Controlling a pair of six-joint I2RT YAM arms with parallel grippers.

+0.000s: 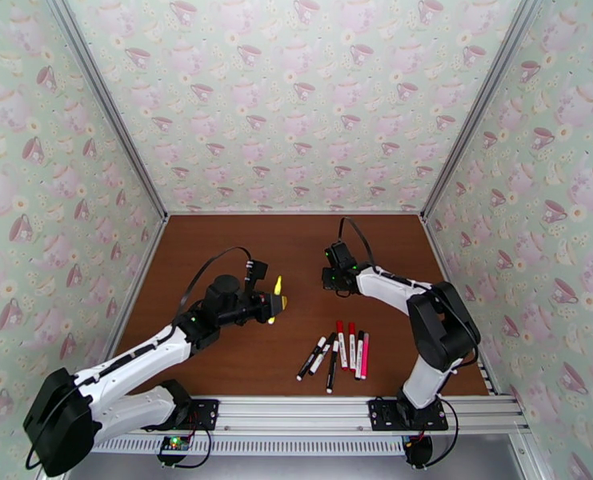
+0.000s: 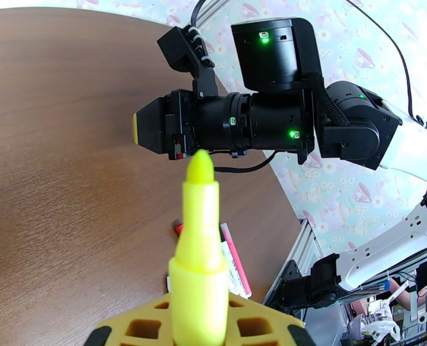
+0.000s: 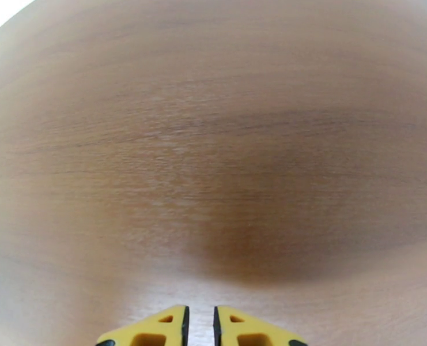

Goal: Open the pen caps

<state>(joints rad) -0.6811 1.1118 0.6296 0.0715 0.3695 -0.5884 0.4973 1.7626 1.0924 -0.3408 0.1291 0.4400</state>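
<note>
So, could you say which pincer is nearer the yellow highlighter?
Left: the left pincer is shut on the yellow highlighter; the right pincer hovers apart, beyond its tip.

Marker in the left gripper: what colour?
The marker is bright yellow, tip included; the left wrist view shows it best.

No text, brand or number can be read anywhere; any print on the pens (image 1: 336,355) lying on the table (image 1: 240,250) is too small.

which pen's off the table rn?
The yellow pen, held in the left gripper above the table; the other pens lie clustered near its front edge.
</note>
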